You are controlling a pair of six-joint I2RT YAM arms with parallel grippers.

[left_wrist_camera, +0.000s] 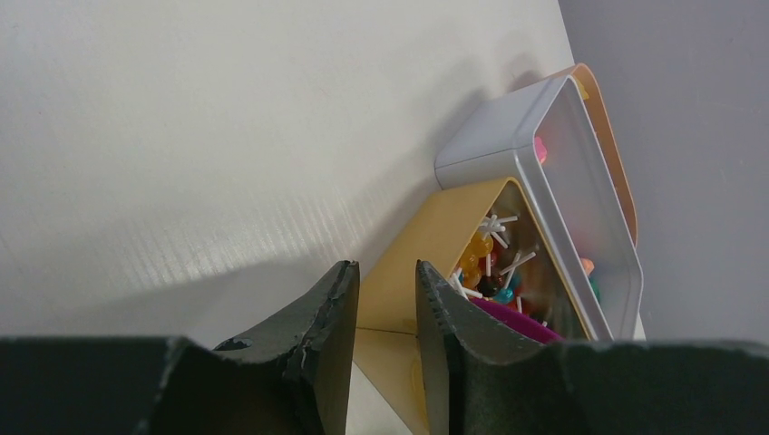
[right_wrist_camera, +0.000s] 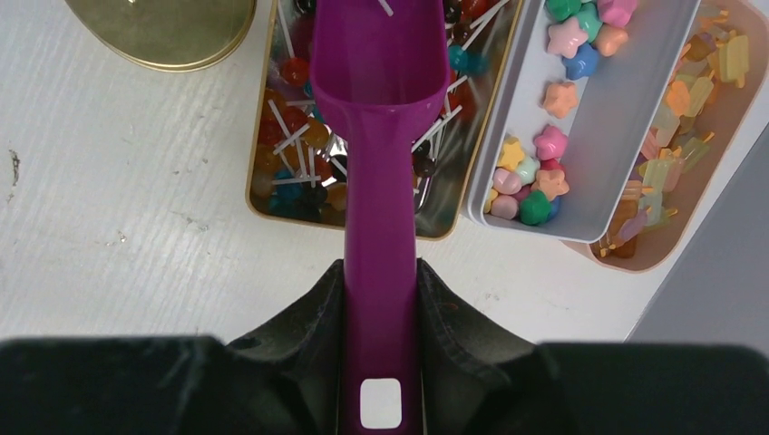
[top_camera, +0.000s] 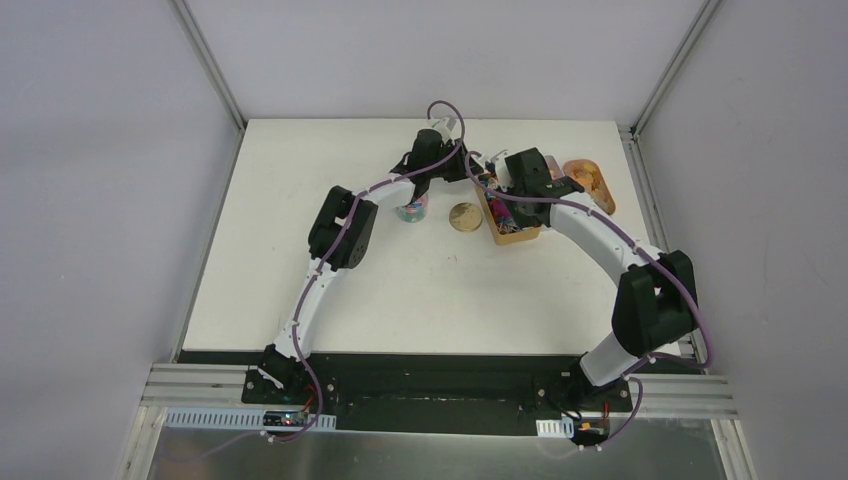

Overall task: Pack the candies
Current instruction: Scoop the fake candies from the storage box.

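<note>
Right end effector (right_wrist_camera: 381, 276) clamps the purple scoop (right_wrist_camera: 376, 82) handle, bowl above candies (right_wrist_camera: 292, 71) in the yellow tray (left_wrist_camera: 426, 245). Left end effector (left_wrist_camera: 385, 272): narrow gap, empty, beside the tray.

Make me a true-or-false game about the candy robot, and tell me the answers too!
1. The right gripper is holding the purple plastic scoop. True.
2. The scoop hangs over the grey rectangular tray. False: it is over the yellow tray of lollipops.
3. The star-shaped candies lie in the grey tray. True.
4. The round gold lid sits inside the yellow tray. False: it lies on the white table beside that tray.
5. The left gripper is pinching a lollipop. False: there is a gap between its fingers with nothing in it.
</note>
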